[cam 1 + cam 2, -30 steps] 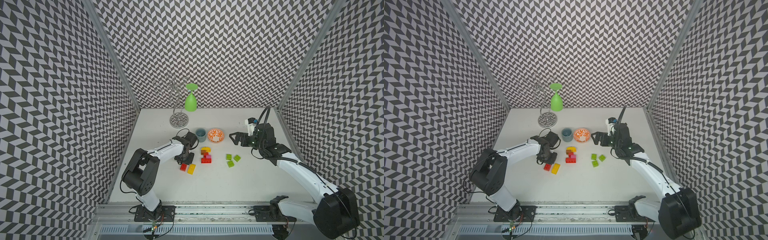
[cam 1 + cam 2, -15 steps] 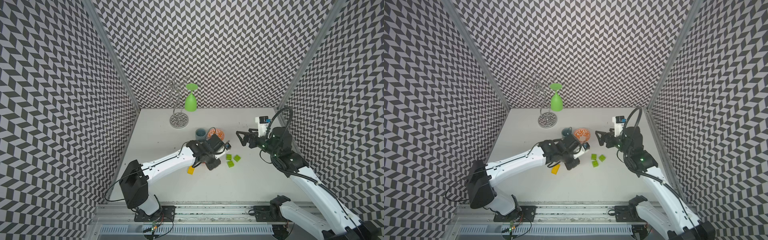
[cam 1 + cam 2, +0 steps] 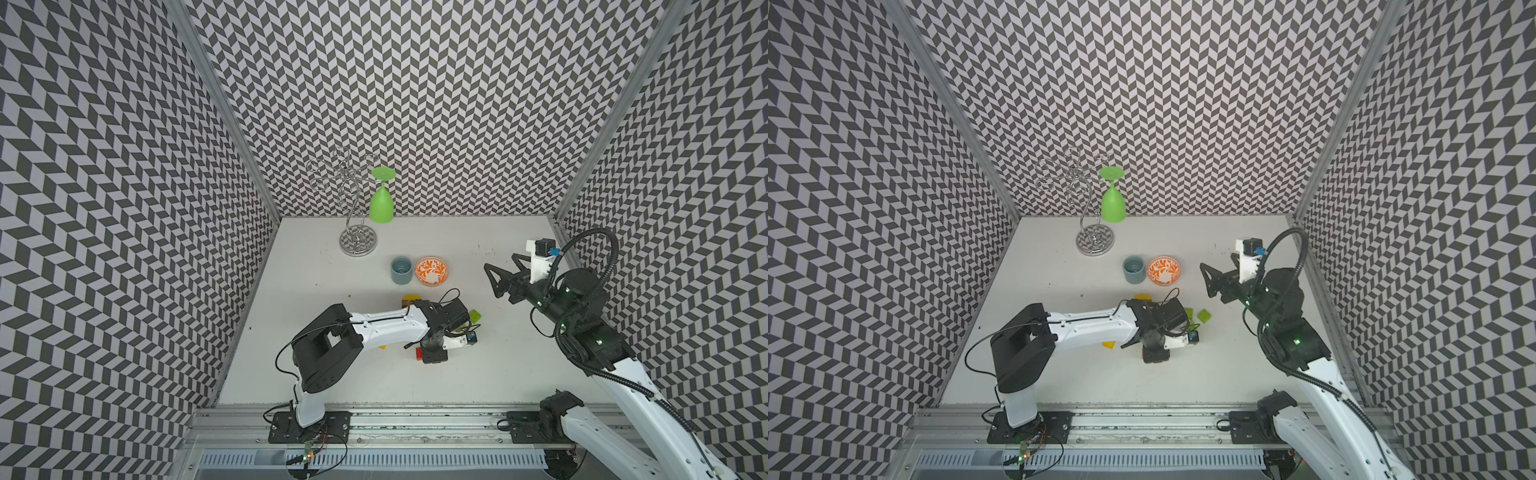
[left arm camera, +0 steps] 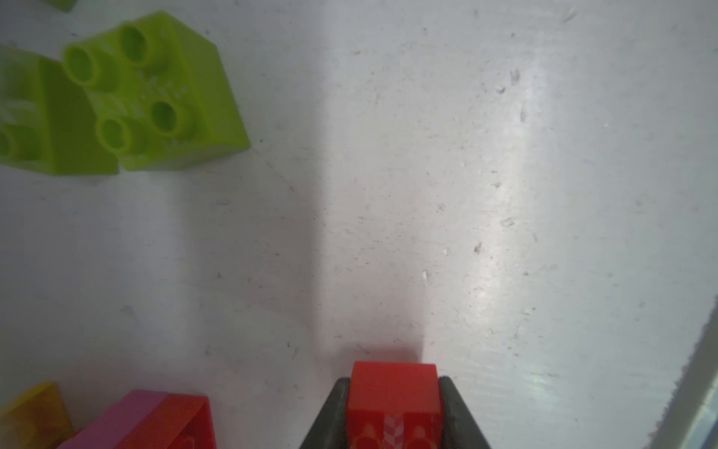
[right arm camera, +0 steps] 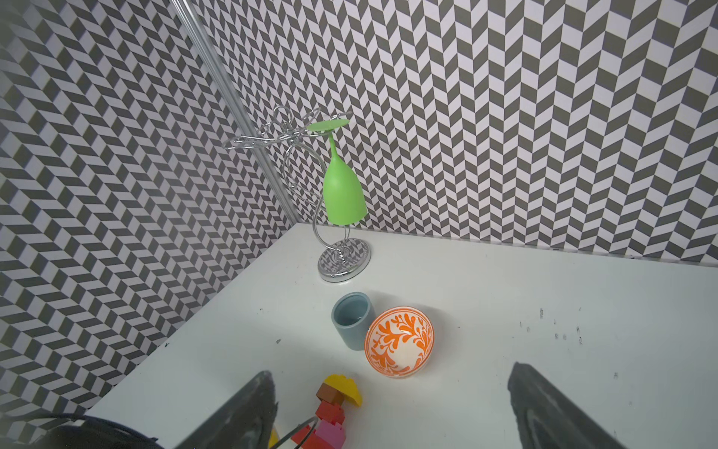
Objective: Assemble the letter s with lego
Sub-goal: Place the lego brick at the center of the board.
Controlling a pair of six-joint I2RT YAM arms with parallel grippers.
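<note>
Left gripper (image 4: 392, 385) is pinching a red brick (image 4: 392, 402) between both fingers and pointing straight down at the white table (image 3: 478, 386), roughly mid-table. Can't tell whether the brick is touching the surface. Two lime green bricks (image 4: 155, 97) are lying studs-up just beside each other, on the far-right side of that gripper. The joined stack (image 5: 330, 408) (yellow, brown, red, pink) is lying flat just far-left of it, mostly hiding under the left arm (image 3: 386, 328) in both top views. A loose yellow brick (image 3: 1108, 344) is peeking out from under the arm's near edge. Right gripper (image 3: 500, 264) is hovering with fingers spread wide, gripping nothing, well right of the lego. It is facing left toward the orange-patterned bowl (image 3: 432, 271) and grey cup (image 3: 401, 270), which are standing just beside each other.
</note>
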